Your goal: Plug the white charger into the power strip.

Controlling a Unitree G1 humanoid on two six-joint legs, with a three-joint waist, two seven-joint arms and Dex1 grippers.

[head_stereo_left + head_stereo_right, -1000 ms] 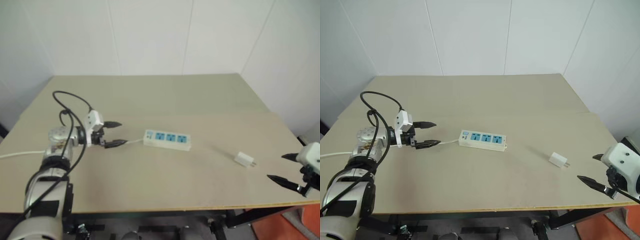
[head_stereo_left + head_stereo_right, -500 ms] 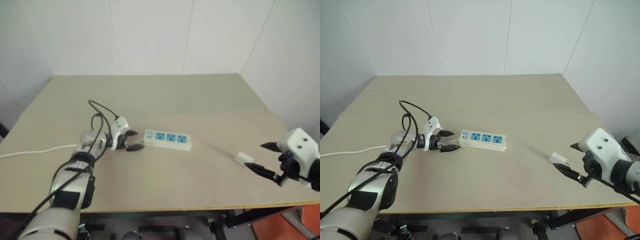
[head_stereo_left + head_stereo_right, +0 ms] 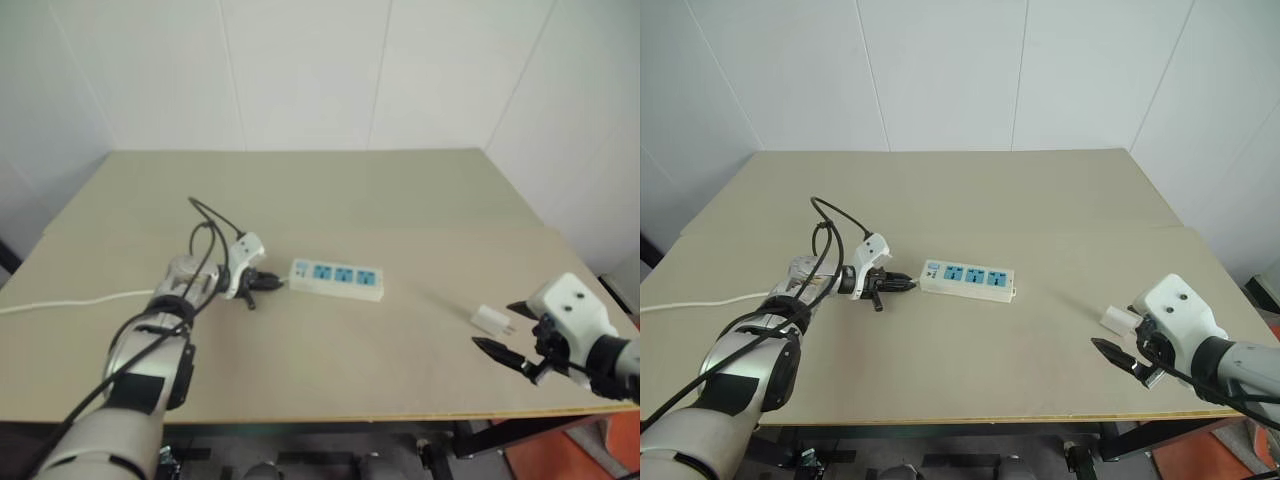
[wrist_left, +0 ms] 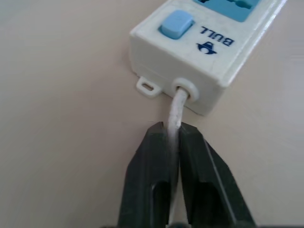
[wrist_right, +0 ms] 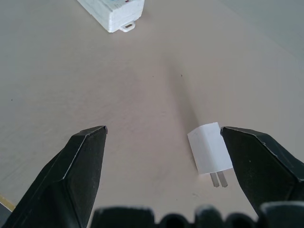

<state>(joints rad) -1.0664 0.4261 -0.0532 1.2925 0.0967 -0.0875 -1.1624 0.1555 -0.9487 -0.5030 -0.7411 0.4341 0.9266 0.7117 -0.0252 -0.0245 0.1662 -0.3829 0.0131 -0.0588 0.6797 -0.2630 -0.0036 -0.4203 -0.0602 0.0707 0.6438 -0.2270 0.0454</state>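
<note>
Since a second ago, the left gripper (image 4: 172,137) has been brought in from well left of the power strip (image 3: 336,279) right up to its switch end, and its fingers (image 4: 149,166), spread back then, are now pressed together on the thin white cord (image 4: 175,107) just where it leaves the housing. The right gripper (image 5: 164,135) has been moved in from the bench's right edge toward the white charger (image 3: 492,320).

On the strip's end, a blue rocker switch (image 4: 176,23) can be seen with "BULL" printed beside it next to a small logo. A little mounting tab (image 4: 148,87) sticks out at the base beside the cord. Three blue sockets are lined up along the top.

Plenty of bare bench (image 3: 330,195) is left behind the strip and between strip and charger. The cord is trailed off toward the left edge.

Further right, the charger is found lying flat near the front right corner, a small white box with two short metal prongs (image 5: 219,179). It's framed by the right fingers (image 5: 80,161), which are spread wide, with the charger just inside one fingertip and not touched.
</note>
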